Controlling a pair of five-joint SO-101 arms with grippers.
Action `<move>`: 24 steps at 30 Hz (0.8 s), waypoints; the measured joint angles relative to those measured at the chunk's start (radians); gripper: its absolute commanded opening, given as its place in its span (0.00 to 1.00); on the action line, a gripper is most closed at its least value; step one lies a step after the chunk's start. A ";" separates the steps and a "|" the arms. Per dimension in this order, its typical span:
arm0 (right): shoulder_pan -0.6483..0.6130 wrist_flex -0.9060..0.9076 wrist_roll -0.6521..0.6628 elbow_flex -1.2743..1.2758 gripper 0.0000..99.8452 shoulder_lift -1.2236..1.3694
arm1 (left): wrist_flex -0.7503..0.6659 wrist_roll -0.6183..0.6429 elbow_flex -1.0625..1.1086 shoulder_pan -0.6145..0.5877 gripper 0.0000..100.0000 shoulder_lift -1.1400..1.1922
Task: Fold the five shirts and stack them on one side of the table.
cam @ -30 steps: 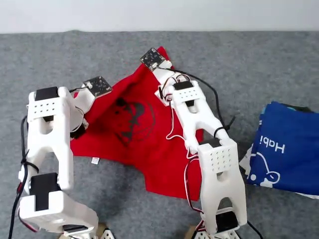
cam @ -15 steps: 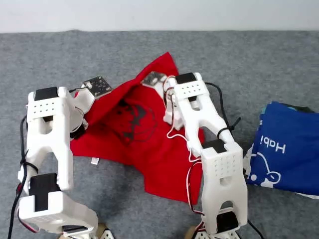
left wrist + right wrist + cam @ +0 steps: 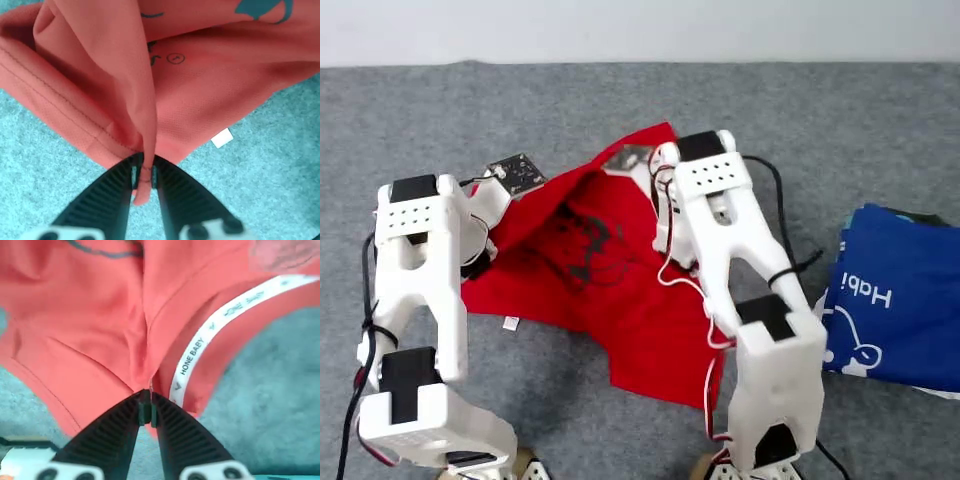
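Where the red shirt (image 3: 590, 280) lies: rumpled on the grey surface (image 3: 840, 130) between the two arms, with its far edge lifted.
left tool (image 3: 143, 175): clamped on a raised fold at the red shirt's hem.
right tool (image 3: 145, 412): pinching a red fold beside the white neck tape (image 3: 215, 335).
blue shirt (image 3: 890, 300): folded, at the surface's right side.
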 measured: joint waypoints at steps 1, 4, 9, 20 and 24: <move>-0.003 -0.020 0.002 0.000 0.01 -0.023 | 0.000 0.000 0.000 0.000 0.00 0.000; -0.002 -0.146 0.002 0.000 0.01 -0.060 | 0.000 0.000 0.000 0.000 0.00 0.000; 0.000 -0.460 0.002 0.000 0.01 -0.025 | 0.000 0.000 0.000 0.000 0.00 0.000; 0.002 -0.839 0.002 -0.032 0.01 0.345 | 0.008 0.000 0.000 0.000 0.00 0.000; 0.002 -0.718 0.000 -0.083 0.01 0.347 | 0.017 0.000 0.000 0.000 0.00 0.000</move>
